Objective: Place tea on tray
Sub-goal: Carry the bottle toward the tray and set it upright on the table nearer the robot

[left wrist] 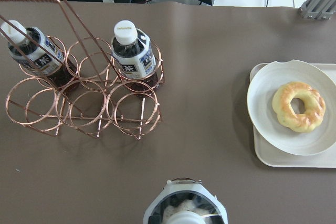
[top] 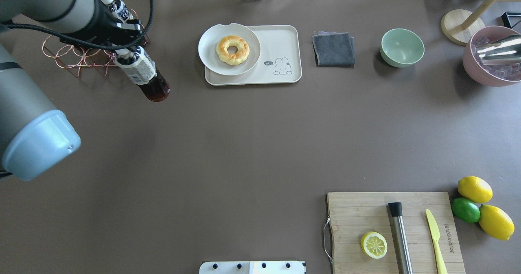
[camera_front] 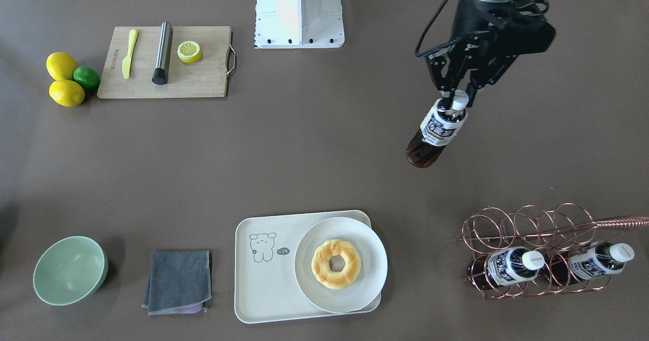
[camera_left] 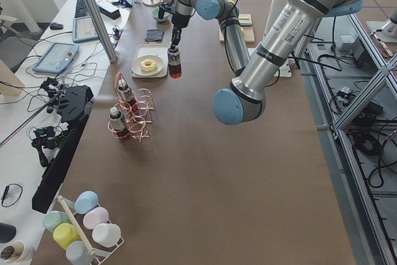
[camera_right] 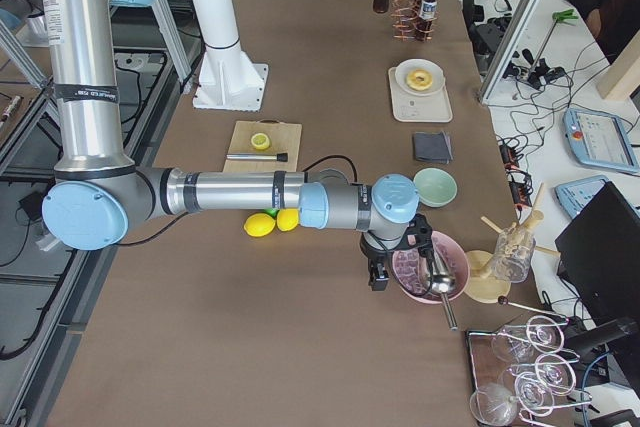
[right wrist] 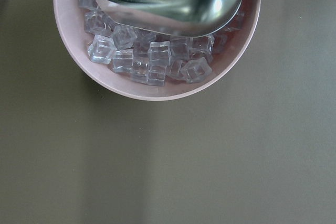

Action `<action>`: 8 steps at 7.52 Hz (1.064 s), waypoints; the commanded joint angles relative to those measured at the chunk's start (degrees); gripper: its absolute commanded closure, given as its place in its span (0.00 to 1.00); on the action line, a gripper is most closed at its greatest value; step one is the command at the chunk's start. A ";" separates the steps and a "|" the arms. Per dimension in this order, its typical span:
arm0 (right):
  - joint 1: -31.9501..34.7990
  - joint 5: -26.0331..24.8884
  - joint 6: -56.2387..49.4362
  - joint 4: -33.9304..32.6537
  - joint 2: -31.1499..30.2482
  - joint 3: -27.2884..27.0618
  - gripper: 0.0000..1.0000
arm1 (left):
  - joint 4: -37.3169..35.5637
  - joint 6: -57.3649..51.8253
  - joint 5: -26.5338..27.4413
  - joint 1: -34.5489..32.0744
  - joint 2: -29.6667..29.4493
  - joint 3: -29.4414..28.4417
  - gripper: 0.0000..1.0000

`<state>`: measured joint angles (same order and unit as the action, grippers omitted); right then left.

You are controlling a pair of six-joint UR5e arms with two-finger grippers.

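Note:
My left gripper (camera_front: 455, 100) is shut on the neck of the tea (camera_front: 436, 133), a small bottle of dark brown liquid with a white cap and a blue-and-white label. It hangs above the table between the copper wire rack (camera_front: 532, 219) and the tray (camera_front: 263, 290). The left wrist view shows the bottle's top (left wrist: 185, 211) at the lower edge and the tray's corner (left wrist: 294, 158) at right. The cream tray with the bear drawing carries a round white plate (camera_front: 350, 290) with a doughnut (camera_front: 335, 263). My right gripper (camera_right: 378, 267) shows only in the exterior right view; I cannot tell its state.
Two alike bottles (camera_front: 512, 265) (camera_front: 598, 260) stand in the rack. A grey cloth (camera_front: 177, 280) and a green bowl (camera_front: 68, 270) sit beside the tray. A pink bowl of ice (top: 488, 58) with a metal scoop is by the right gripper. A cutting board (camera_front: 167, 62) with lemons is opposite.

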<state>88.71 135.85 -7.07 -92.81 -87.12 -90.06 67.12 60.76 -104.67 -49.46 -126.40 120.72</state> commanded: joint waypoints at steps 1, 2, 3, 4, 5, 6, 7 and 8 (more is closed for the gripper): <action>0.06 -0.32 0.13 0.08 0.46 -0.02 0.00 | -7.25 11.44 6.83 10.41 -13.13 -5.56 1.00; -0.03 -0.24 0.30 0.08 0.29 -0.02 0.00 | -7.35 14.10 9.02 13.57 -15.43 -7.24 1.00; -0.03 -0.33 0.30 0.08 0.29 -0.11 0.00 | -7.27 16.12 10.61 15.95 -17.29 -9.26 1.00; 0.06 -0.24 -0.31 0.08 0.11 -0.46 0.00 | -7.18 17.27 10.80 17.20 -18.70 -10.76 1.00; 0.06 -0.33 -0.23 0.08 0.29 -0.55 0.00 | -6.74 17.89 10.97 18.34 -20.19 -12.77 1.00; 0.06 -0.33 -0.23 0.08 0.29 -0.55 0.00 | -6.48 19.03 13.41 20.00 -21.60 -15.66 1.00; 0.06 -0.33 -0.23 0.08 0.46 -0.46 0.00 | -4.39 19.04 15.96 22.63 -21.44 -17.43 1.00; 0.06 -0.33 -0.23 0.00 0.55 -0.46 0.00 | -2.63 19.04 16.42 22.92 -21.52 -19.54 1.00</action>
<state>88.77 135.53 -7.29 -92.73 -86.76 -90.56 61.65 79.47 -90.52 -28.64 -147.48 104.88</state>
